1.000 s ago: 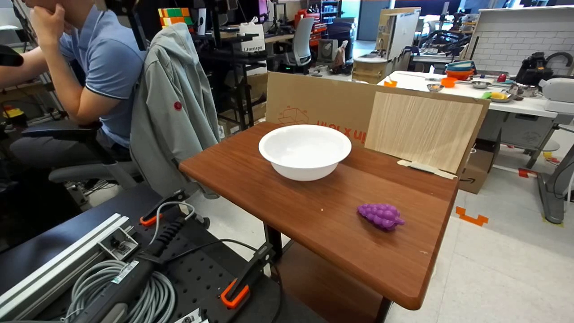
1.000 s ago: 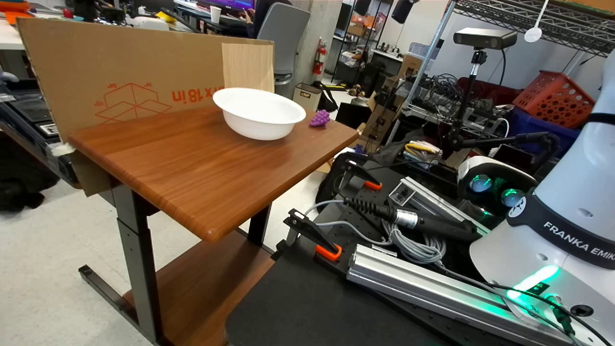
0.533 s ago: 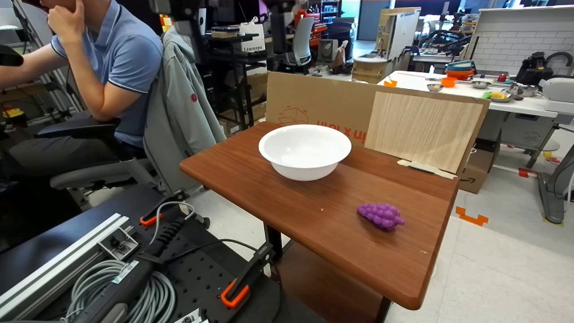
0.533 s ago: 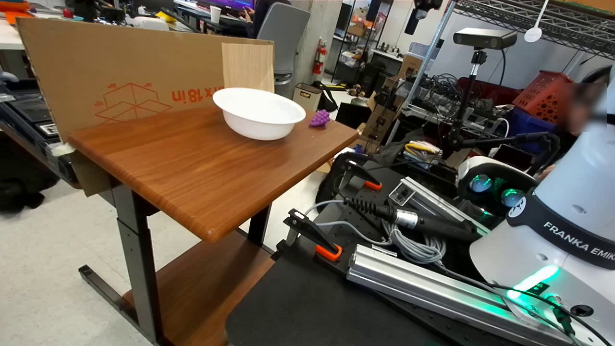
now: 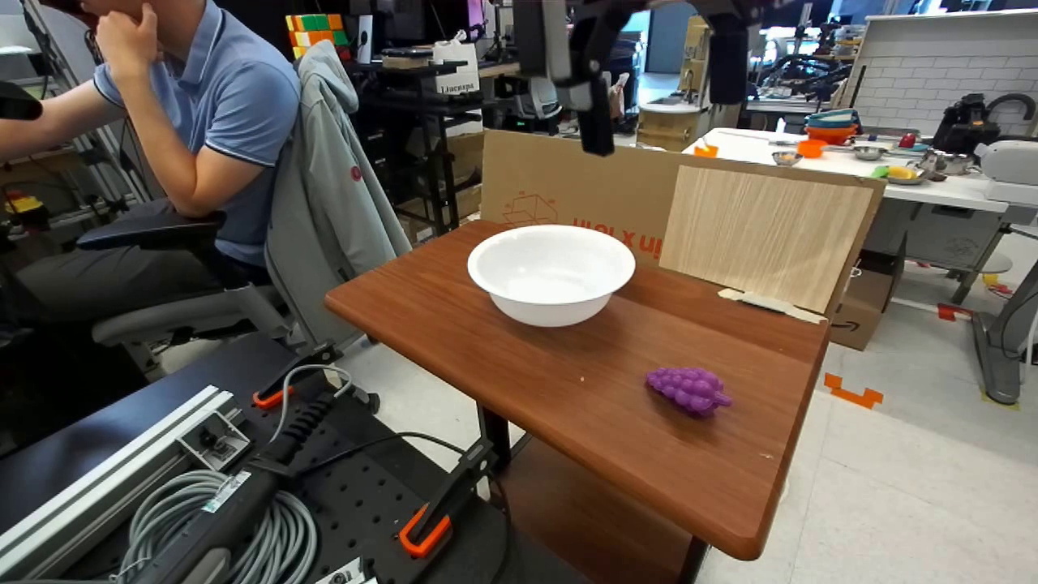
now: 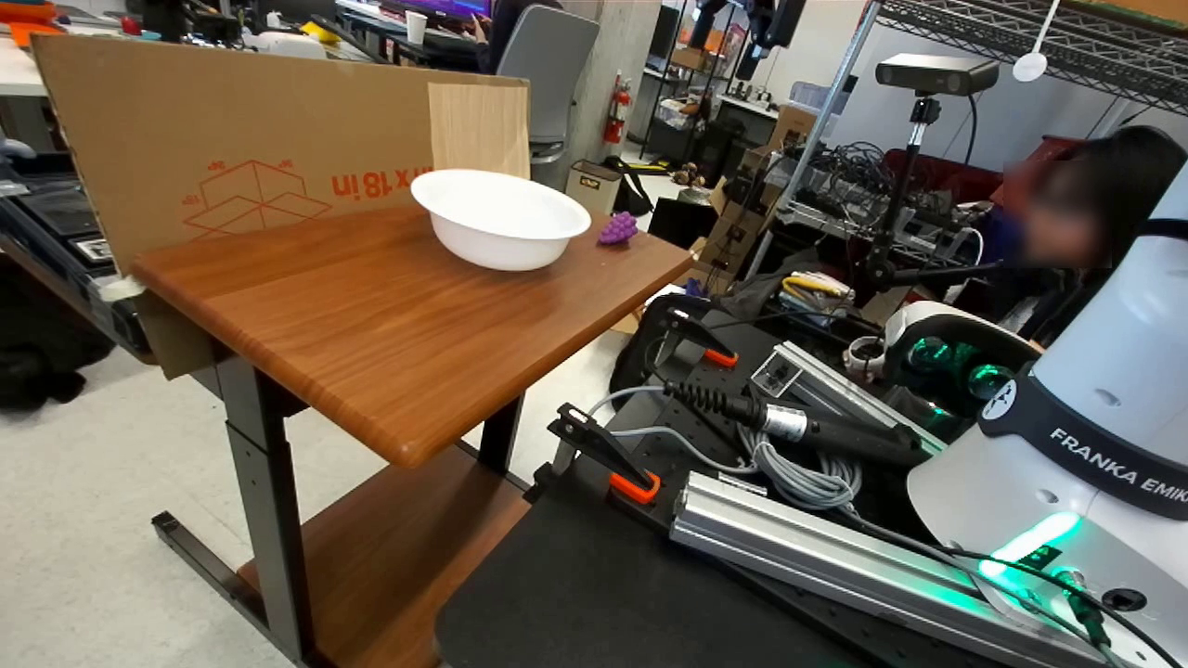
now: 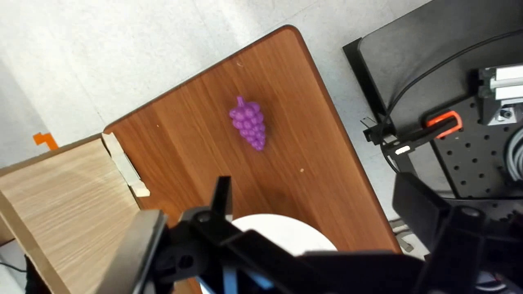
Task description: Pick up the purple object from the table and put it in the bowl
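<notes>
The purple object [image 5: 691, 391], a bumpy grape cluster, lies on the reddish-brown table [image 5: 486, 357]; it also shows in the other exterior view [image 6: 618, 228] and at the middle of the wrist view [image 7: 249, 123]. The white bowl [image 5: 551, 280] stands upright on the table apart from the cluster, and shows in an exterior view [image 6: 501, 221]; its inside looks bare. In the wrist view my gripper partly hides the bowl [image 7: 282, 230]. My gripper [image 5: 663, 105] is high above the table, its fingers wide apart with nothing between them, as the wrist view also shows [image 7: 316, 190].
A cardboard sheet [image 6: 278, 139] stands along one table edge, with a pale wood panel [image 5: 766, 235] against it. A black pegboard bench [image 5: 349, 462] beside the table holds clamps, cable and an aluminium bar [image 6: 798, 547]. A person [image 5: 211, 122] sits beyond the table.
My gripper has moved to the right across the top of an exterior view, over the table. The seated person has shifted right. Another person has appeared behind the robot base. Cluster and bowl are unmoved.
</notes>
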`<state>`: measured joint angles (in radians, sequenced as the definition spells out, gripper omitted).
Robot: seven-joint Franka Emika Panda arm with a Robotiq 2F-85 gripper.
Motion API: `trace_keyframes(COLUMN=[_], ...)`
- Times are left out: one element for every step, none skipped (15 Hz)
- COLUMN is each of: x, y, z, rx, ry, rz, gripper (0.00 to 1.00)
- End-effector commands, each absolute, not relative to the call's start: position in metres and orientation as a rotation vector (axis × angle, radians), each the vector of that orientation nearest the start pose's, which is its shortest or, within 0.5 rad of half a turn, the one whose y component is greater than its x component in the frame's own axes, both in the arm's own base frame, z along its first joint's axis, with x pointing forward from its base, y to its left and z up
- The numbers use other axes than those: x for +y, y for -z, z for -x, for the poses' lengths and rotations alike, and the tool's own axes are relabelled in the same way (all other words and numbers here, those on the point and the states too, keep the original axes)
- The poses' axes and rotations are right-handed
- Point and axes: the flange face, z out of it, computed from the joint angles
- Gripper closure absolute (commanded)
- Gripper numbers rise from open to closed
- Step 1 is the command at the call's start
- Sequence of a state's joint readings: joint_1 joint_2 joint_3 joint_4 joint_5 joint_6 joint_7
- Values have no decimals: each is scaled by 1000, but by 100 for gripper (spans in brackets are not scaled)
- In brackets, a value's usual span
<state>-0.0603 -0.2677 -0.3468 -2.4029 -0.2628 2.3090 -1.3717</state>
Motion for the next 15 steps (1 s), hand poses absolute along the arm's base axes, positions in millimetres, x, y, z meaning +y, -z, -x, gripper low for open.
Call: trace_keyframes(x=[-223,-225,-227,-228,-231,-232,-233,-233,-234,-234,-233,-230,-227,-222,-219], y=[-407,-403,-398,-394,-389,-385,-382,-379,-374,-367,-359,-345,-336,-327,-319], z=[-468,-476,-483,-489,-495,-500,-505,-512,-519,-532,-542,-552,-560,-566,-571], rx=[-1853,-1868,-1898,-1942,-1969,-2002,-2035,-2063,-2076,-2065,-2057,-2051,-2047,-2024,-2029], ry=[-31,-49,-70,-109,-125,-148,-169,-194,-217,-218,-205,-192,-181,-157,-145], rz=[2748,2721,2668,2598,2557,2514,2473,2439,2430,2495,2532,2558,2577,2588,2593], gripper=[0,0,0,0,0,0,0,0,0,0,0,0,0,0,0])
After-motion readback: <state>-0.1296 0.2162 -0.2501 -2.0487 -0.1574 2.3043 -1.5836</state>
